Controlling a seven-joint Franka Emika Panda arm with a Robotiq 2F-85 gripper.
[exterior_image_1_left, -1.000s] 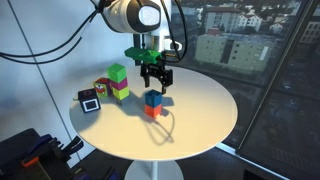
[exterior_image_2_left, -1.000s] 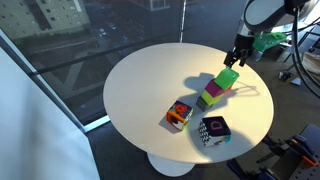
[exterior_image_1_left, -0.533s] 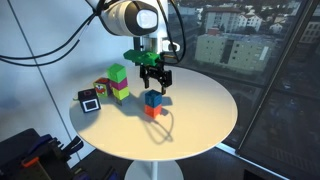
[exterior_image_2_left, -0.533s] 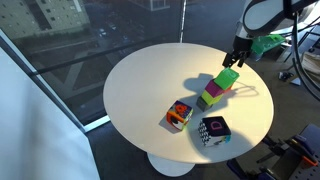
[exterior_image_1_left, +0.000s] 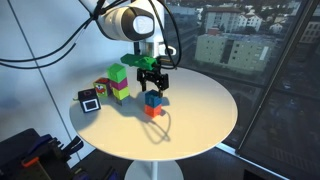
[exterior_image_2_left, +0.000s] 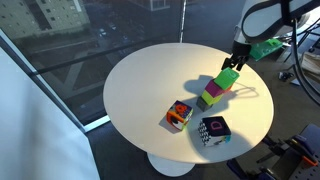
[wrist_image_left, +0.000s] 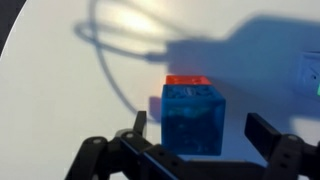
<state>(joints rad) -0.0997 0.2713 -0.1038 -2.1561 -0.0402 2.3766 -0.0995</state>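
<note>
The pincer (exterior_image_1_left: 156, 86) hangs wide open close over a blue cube (wrist_image_left: 194, 118). In the wrist view its fingers stand apart on either side of the cube, clear of its faces. The blue cube sits stacked on a red cube (wrist_image_left: 187, 80) near the middle of the round white counter (exterior_image_1_left: 205, 115). Off to the side a green cube (exterior_image_1_left: 118, 73) tops a purple cube (exterior_image_1_left: 120, 91), and a black-and-white cube (exterior_image_1_left: 91, 101) lies near the rim.

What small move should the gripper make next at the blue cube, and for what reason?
Probably a short straight descent, with the jaws open. The gripper hangs open just above the blue cube, which sits on the red cube. In the wrist view the blue cube lies about centred between the fingers, so no sideways correction seems needed.
</note>
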